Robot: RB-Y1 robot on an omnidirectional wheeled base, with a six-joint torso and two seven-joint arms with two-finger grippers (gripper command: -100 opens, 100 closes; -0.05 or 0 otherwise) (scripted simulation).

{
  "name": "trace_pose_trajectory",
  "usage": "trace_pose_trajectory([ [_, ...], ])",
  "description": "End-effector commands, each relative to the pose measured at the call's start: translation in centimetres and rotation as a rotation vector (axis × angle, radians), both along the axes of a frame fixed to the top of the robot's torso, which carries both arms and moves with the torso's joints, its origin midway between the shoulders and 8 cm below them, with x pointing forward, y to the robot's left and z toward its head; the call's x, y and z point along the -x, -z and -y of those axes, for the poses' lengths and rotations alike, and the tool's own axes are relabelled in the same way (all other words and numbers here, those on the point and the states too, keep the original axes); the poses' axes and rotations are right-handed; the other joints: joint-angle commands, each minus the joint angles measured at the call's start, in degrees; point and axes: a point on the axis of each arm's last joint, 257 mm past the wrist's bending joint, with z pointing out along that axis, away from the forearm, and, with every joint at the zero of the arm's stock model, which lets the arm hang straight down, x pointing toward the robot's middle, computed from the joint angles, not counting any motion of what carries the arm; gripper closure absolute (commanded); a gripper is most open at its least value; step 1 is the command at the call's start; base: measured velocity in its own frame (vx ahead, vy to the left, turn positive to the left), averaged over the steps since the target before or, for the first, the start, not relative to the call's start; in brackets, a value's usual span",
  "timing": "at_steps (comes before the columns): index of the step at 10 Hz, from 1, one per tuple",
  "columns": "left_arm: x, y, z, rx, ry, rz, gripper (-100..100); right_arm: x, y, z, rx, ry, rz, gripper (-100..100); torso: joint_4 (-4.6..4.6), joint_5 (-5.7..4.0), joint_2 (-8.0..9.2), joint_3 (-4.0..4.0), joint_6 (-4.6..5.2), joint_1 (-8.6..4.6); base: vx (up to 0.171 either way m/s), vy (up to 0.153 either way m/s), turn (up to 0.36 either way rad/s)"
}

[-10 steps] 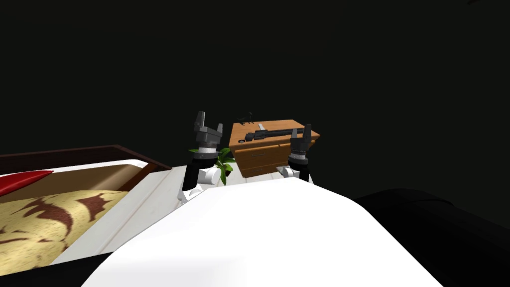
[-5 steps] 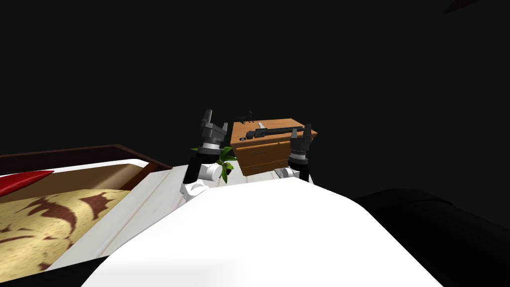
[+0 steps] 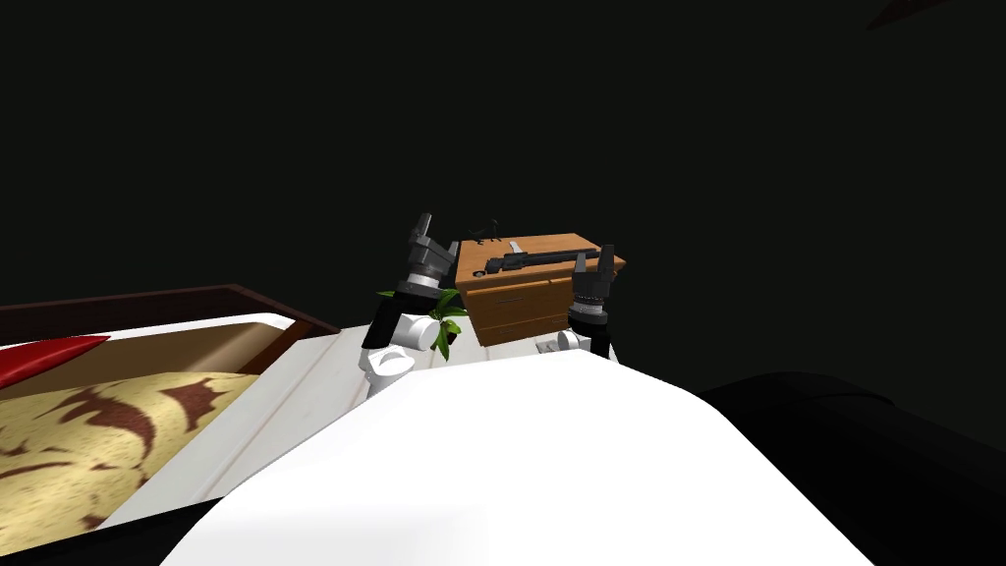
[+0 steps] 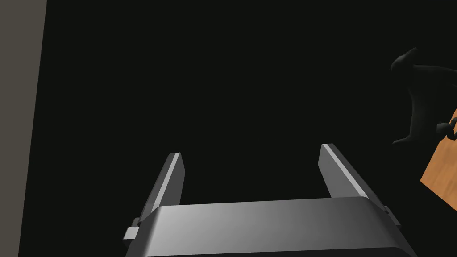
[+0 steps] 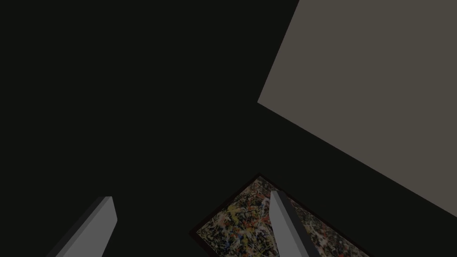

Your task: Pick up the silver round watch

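Observation:
A wooden nightstand [image 3: 526, 285] with drawers stands just ahead of me. On its top lies a long dark object [image 3: 530, 260], and a small dark round thing [image 3: 478, 274], perhaps the watch, sits near the top's left end. A dark figurine [image 3: 483, 232] [image 4: 417, 98] stands at the back left corner. My left gripper [image 3: 438, 234] [image 4: 251, 150] hangs open and empty beside the nightstand's left edge, with the wood corner [image 4: 442, 174] off to one side of its fingers. My right gripper [image 3: 593, 258] [image 5: 191, 195] is open and empty in front of the nightstand's right end.
A green plant [image 3: 444, 319] stands on the pale floor [image 3: 314, 383] between the nightstand and my left arm. A bed [image 3: 79, 432] with a patterned cover, a red pillow [image 3: 39, 354] and a dark frame lies to the left. Around the nightstand is a black area.
My left gripper has swung to the right, closer to the nightstand's left edge, and rolled a little. The right arm has stayed where it was.

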Motion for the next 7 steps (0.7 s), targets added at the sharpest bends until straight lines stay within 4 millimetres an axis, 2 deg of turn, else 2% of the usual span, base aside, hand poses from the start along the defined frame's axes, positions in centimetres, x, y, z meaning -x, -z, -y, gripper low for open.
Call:
trace_pose_trajectory([
  [1,-0.8,0.7,0.5,-0.006,0.017,-0.042,-100,0.0,0.0,0.0,0.0,0.0,0.0,0,0.0,0.0,0.0,0.0,0.0,0.0,-0.064,0.031,-0.021],
  [2,-1.2,0.1,1.6,0.0,0.056,-0.053,-100,0.0,0.0,0.0,0.0,0.0,0.0,0,0.02,0.01,0.08,0.05,-0.01,0.03,-0.069,0.036,-0.03],
  [4,-1.9,1.3,1.7,-0.016,0.052,-0.101,-100,0.0,0.0,0.0,0.0,0.0,0.0,0,0.02,0.02,0.05,0.04,-0.01,0.03,-0.023,0.013,-0.012],
  [5,-2.3,0.7,2.8,-0.012,0.089,-0.113,-100,0.0,0.0,0.0,0.0,0.0,0.0,0,0.0,0.0,-0.05,-0.02,-0.01,-0.04,-0.01,0.006,-0.001],
  [7,-2.8,1.8,2.9,-0.027,0.085,-0.156,-100,0.0,0.0,0.0,0.0,0.0,0.0,0,-0.02,0.0,-0.1,-0.05,-0.01,-0.05,-0.007,0.005,-0.004],
])
